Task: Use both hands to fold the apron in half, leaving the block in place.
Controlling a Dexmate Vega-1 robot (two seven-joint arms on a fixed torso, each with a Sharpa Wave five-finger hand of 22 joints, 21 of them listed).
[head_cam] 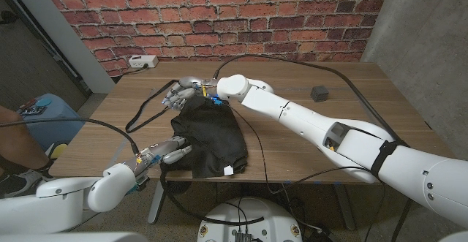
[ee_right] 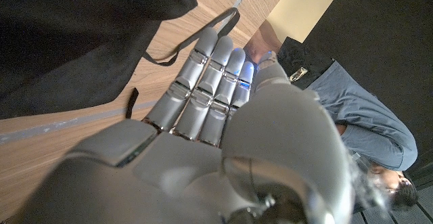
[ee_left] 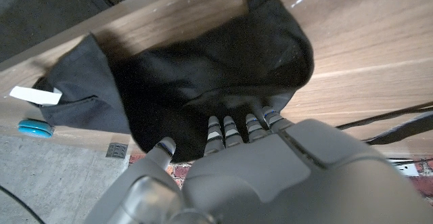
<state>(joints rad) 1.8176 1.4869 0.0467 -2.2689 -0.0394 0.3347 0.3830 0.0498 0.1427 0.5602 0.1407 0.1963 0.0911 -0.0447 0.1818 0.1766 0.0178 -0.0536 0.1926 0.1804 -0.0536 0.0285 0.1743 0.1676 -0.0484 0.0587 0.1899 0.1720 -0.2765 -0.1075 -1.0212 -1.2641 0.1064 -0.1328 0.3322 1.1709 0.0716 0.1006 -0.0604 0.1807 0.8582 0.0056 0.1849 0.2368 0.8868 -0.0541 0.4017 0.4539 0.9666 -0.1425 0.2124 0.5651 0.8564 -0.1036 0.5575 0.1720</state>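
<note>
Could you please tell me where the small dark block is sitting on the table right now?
In the head view, the block sits on the table's far right part, beyond the right arm and well apart from the black apron.

Black apron (head_cam: pixel 208 140) bunched mid-table — left hand (head_cam: pixel 170 154) touching its near edge, block (head_cam: pixel 319 93) well apart

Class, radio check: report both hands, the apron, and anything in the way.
Left hand at apron near edge, fingers on cloth, grip unclear. Right hand barely open at far edge by strap. Apron crumpled. Block clear, far right; cable alongside.
</note>
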